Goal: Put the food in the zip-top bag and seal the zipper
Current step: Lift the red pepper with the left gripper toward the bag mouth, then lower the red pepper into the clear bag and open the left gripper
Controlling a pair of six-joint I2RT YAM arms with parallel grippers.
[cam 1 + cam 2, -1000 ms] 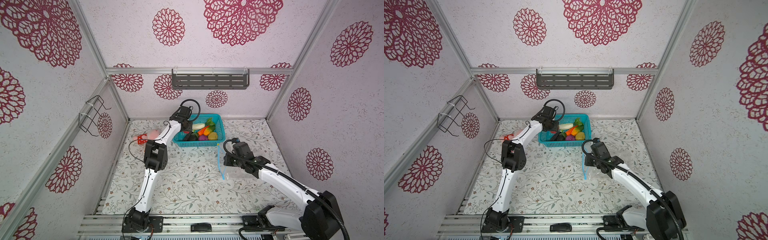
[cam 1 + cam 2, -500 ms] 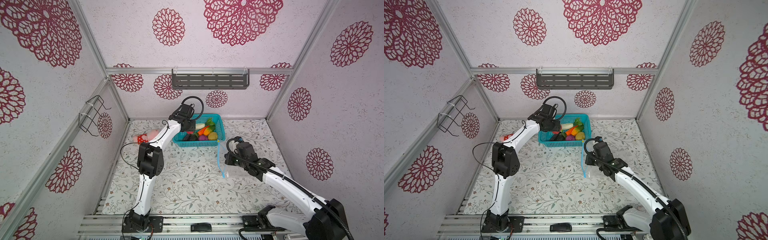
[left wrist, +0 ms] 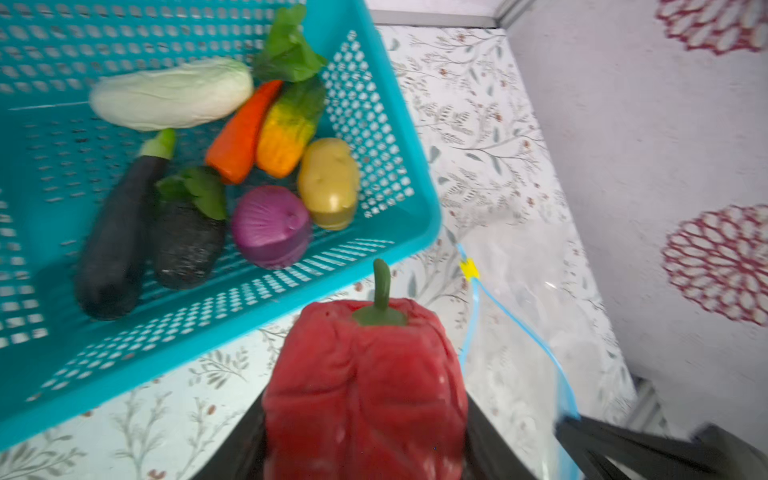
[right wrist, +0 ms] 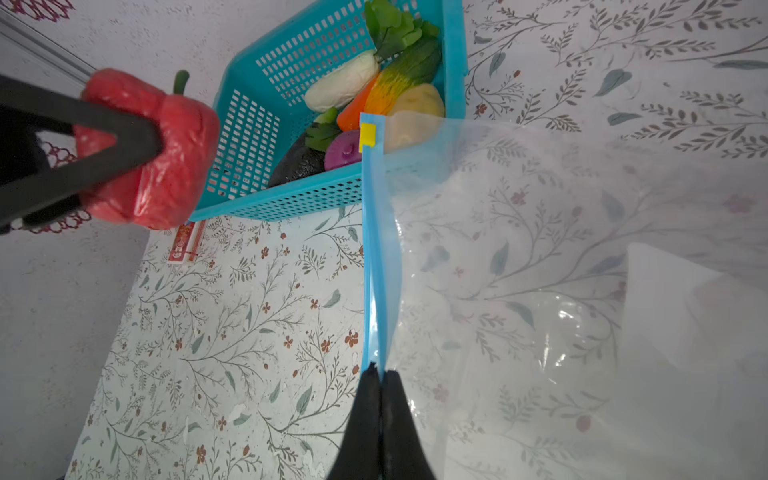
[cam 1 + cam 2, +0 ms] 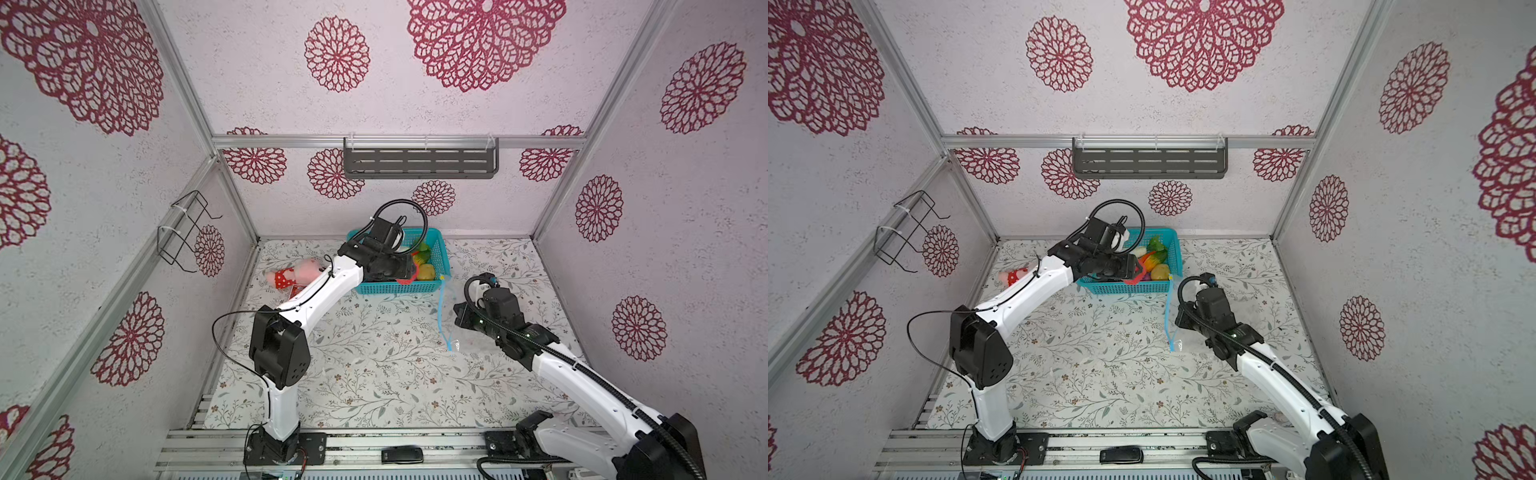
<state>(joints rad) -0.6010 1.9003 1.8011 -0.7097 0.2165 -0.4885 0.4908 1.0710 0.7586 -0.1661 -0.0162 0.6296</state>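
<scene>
You're working in a robot lab test cell: an aluminium frame (image 5: pixel 291 142) boxes in wall panels (image 5: pixel 249 62) papered with red medallions, the left arm (image 5: pixel 324 286) and right arm (image 5: pixel 590 386) are bolted to a slotted rail (image 5: pixel 361 440), and a floral cover dresses the table (image 5: pixel 374 374).

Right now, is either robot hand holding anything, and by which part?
Left hand: the red pepper, gripped across its body, with the green stem free. Right hand: the zip-top bag, pinched on its blue zipper strip.
</scene>
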